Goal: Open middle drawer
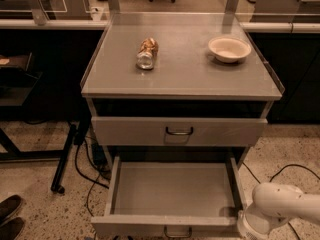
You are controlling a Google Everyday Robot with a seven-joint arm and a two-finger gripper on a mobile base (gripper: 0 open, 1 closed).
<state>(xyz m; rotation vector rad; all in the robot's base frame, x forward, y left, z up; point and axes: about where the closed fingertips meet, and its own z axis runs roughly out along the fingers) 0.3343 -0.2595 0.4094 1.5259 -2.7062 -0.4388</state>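
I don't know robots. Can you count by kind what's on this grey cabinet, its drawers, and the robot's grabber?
Drawers: 2, the middle drawer open, the upper drawer shut
Bowls: 1, bowl on top
Cans: 1, can lying on its side on top
Grippers: 1, gripper by the open drawer's right front corner
Total: 5

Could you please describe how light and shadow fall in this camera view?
Camera view: dim, warm overhead light; the cabinet top is brightest, the gap under it nearly black; the open middle drawer is shaded along its back; the pale gripper stands out low right, by the drawer's front corner.
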